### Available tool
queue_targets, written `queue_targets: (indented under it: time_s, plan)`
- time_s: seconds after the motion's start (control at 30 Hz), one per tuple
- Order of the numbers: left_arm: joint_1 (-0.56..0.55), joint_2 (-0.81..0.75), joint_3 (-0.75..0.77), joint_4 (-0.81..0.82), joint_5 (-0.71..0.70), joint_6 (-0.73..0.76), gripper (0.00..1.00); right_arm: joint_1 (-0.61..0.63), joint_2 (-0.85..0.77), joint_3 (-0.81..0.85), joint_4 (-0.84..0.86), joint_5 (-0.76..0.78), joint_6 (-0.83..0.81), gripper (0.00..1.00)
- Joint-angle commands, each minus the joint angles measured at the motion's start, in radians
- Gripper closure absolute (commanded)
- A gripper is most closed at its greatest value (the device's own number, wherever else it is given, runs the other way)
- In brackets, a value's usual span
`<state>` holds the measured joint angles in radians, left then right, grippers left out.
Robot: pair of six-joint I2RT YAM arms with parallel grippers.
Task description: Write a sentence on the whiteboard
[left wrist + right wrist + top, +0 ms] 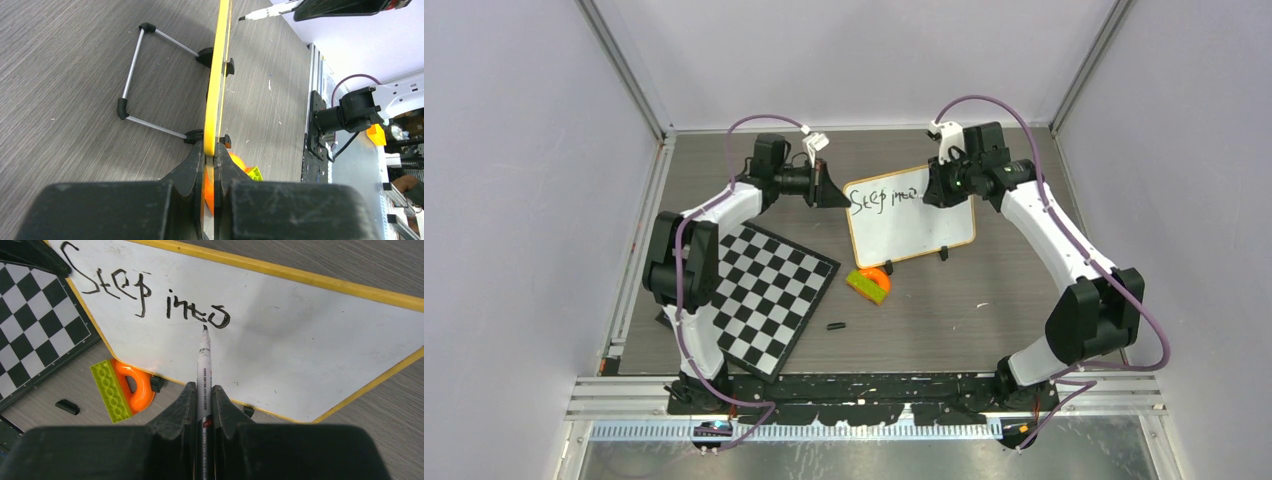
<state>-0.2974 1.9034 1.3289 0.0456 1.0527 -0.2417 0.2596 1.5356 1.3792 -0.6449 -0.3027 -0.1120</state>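
Note:
The whiteboard [914, 228] stands tilted on two black feet at the table's middle back. It shows edge-on in the left wrist view [216, 85] and face-on in the right wrist view [280, 350]. The sentence [155, 302] reads "Step into" in one line; it also shows in the top view [882, 199]. My left gripper [834, 188] is shut on the whiteboard's left edge [210, 150]. My right gripper [936, 186] is shut on a white marker [204, 370], whose tip sits just below the last "o".
A black-and-white chequered board [764, 295] lies left of the whiteboard. An orange and green toy piece [869, 283] lies by the whiteboard's front foot. A small black cap [835, 326] lies on the table. The whiteboard's wire stand [135, 80] props it behind.

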Motion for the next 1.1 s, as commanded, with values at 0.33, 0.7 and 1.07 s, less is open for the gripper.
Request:
queue_targets:
  time_s: [0.33, 0.7, 1.07]
  plan:
    - [0.001, 0.022, 0.155, -0.387, -0.006, 0.326, 1.0, -0.069, -0.064, 0.039, 0.011, -0.086, 0.015, 1.0]
    - [-0.001, 0.039, 0.176, -0.425, -0.018, 0.351, 1.0, -0.094, -0.075, -0.041, 0.113, -0.108, -0.024, 1.0]
    - [-0.006, 0.039, 0.178, -0.425, -0.021, 0.351, 1.0, -0.093, -0.04, -0.023, 0.138, -0.086, -0.01, 1.0]
